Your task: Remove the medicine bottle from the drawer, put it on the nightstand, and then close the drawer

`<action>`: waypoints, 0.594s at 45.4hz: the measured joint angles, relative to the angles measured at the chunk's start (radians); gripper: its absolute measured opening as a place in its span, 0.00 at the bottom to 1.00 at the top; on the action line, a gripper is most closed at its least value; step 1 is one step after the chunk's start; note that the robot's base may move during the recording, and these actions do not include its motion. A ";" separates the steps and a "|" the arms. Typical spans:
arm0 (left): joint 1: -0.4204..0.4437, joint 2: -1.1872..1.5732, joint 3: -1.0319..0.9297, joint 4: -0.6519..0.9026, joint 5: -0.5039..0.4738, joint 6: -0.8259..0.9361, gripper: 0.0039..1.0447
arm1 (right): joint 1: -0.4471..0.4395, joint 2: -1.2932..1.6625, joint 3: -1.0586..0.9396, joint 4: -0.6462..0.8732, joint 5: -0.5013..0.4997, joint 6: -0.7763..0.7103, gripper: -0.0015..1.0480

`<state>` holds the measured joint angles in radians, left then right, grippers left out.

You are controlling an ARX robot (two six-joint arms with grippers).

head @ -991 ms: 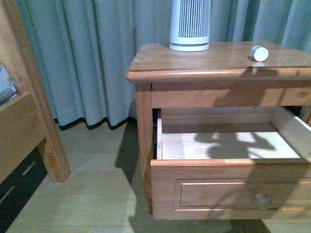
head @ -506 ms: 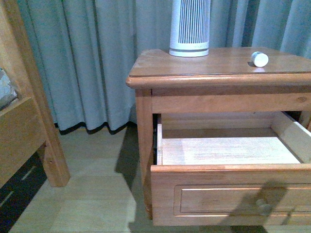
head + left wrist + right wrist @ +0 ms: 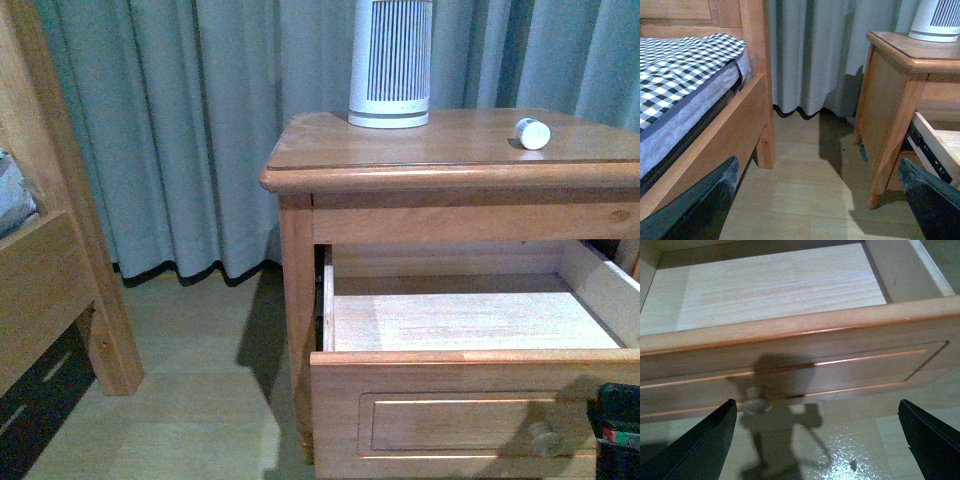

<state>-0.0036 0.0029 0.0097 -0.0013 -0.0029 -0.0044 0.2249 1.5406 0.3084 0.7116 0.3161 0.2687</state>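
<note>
Medicine bottle on the surface, drawer open

Medicine bottle [image 3: 533,133] lay on its side on the nightstand [image 3: 420,150], well above the right pincer [image 3: 815,440]. That pincer hung released (fingers spread wide) just before the drawer [image 3: 790,352], whose knob [image 3: 756,403] sat between them. The left pincer [image 3: 815,200], also released, faced the floor beside the bed [image 3: 685,65].
</note>
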 joint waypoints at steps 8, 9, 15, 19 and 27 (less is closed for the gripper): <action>0.000 0.000 0.000 0.000 0.000 0.000 0.94 | -0.021 0.175 0.111 0.092 -0.004 -0.042 0.93; 0.000 0.000 0.000 0.000 0.000 0.000 0.94 | -0.023 0.184 0.117 0.092 -0.004 -0.044 0.93; 0.000 0.000 0.000 0.000 0.000 0.000 0.94 | -0.084 0.342 0.268 0.073 0.000 -0.070 0.93; 0.000 0.000 0.000 0.000 0.000 0.000 0.94 | -0.125 0.435 0.380 0.065 0.008 -0.101 0.93; 0.000 0.000 0.000 0.000 0.000 0.000 0.94 | -0.179 0.541 0.571 0.055 0.013 -0.174 0.93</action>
<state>-0.0036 0.0025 0.0097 -0.0013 -0.0025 -0.0044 0.0460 2.0819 0.8795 0.7662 0.3290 0.0944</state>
